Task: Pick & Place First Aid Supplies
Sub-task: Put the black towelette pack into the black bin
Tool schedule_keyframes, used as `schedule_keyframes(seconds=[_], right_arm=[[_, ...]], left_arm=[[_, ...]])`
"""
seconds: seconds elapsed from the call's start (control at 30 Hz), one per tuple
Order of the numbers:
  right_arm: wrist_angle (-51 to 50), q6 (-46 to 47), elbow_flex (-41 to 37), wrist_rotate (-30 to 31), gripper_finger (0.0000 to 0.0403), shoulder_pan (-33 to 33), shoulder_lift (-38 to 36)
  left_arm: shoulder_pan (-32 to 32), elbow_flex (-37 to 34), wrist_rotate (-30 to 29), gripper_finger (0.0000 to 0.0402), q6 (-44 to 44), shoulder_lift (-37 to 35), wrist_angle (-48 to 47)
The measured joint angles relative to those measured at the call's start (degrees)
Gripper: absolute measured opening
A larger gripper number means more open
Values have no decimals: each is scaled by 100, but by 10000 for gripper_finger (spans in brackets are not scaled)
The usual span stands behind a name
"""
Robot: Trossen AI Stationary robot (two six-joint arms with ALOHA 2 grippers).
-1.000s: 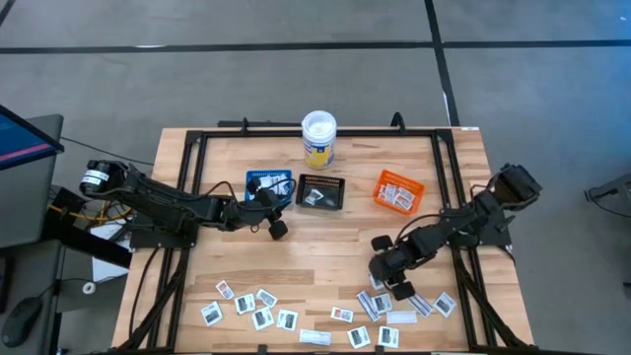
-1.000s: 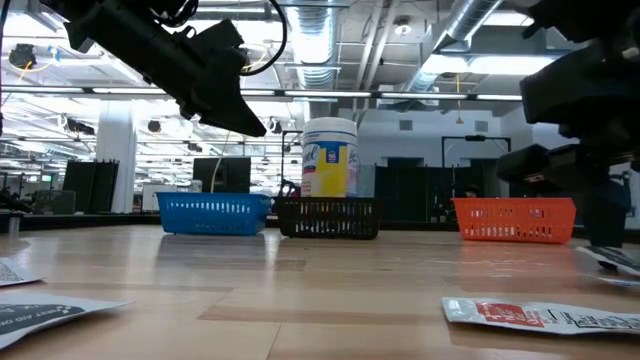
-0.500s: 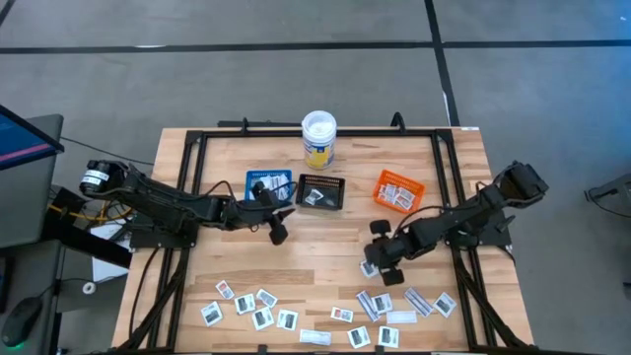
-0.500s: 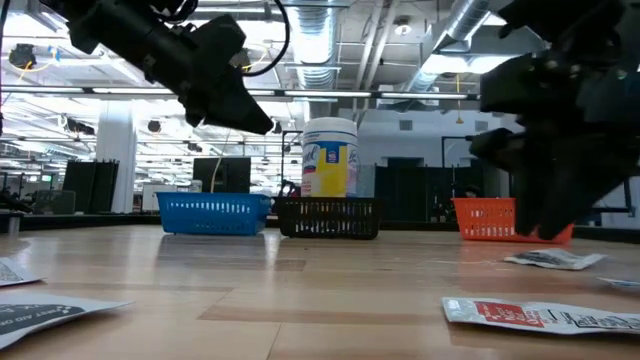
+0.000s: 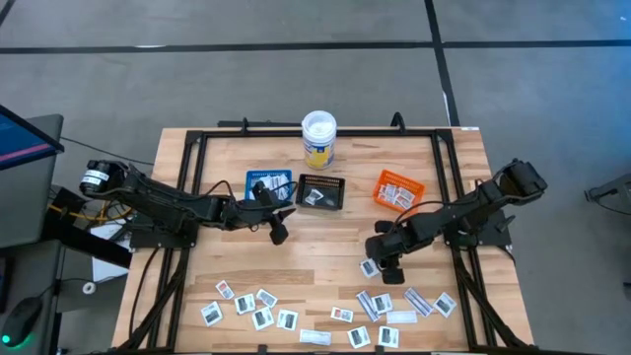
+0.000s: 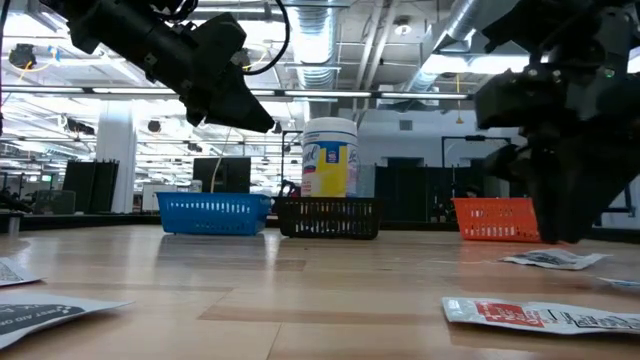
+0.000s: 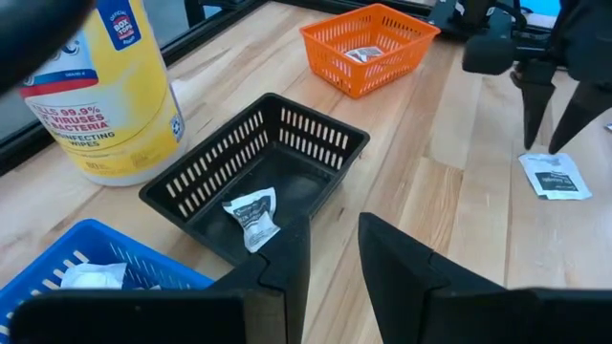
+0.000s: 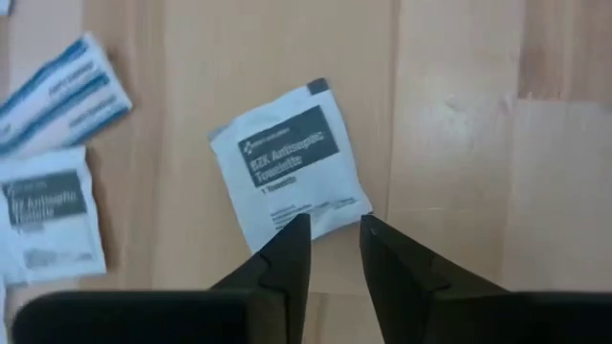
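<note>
Hovering over a squarish white antiseptic towelette packet (image 8: 291,171), the right gripper (image 8: 333,239) has its jaws narrowly parted and empty, tips above the packet's near edge. Packet lies flat on the table (image 5: 325,232), right of centre, corners skewed diagonally, apart from the other packets (image 5: 394,301). Left gripper (image 7: 332,244) hangs near the black tray (image 7: 253,182), jaws slightly apart, empty.

The right gripper (image 8: 335,244) hangs over the table (image 8: 459,115), fingers (image 8: 287,253) slightly parted and empty. Just beyond their tips lies a square white packet (image 8: 290,172) with a dark label. Further from it lie another dark-labelled packet (image 8: 48,225) and blue-and-white strips (image 8: 62,91).
</note>
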Motion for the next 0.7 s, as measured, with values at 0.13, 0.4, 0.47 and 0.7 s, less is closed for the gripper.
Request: schedule_keyframes(seconds=[0.13, 0.4, 0.47, 0.7], right_arm=[[-11, 941, 2, 180, 98, -26, 0], [-15, 1838, 2, 169, 97, 112, -2], [31, 2043, 5, 180, 97, 207, 29], [310, 2181, 28, 401, 97, 366, 568]], left_arm=[[0, 0, 0, 92, 0, 0, 2], [0, 0, 0, 92, -2, 0, 2], [0, 0, 0, 92, -1, 0, 2], [0, 0, 2, 92, -2, 0, 31]])
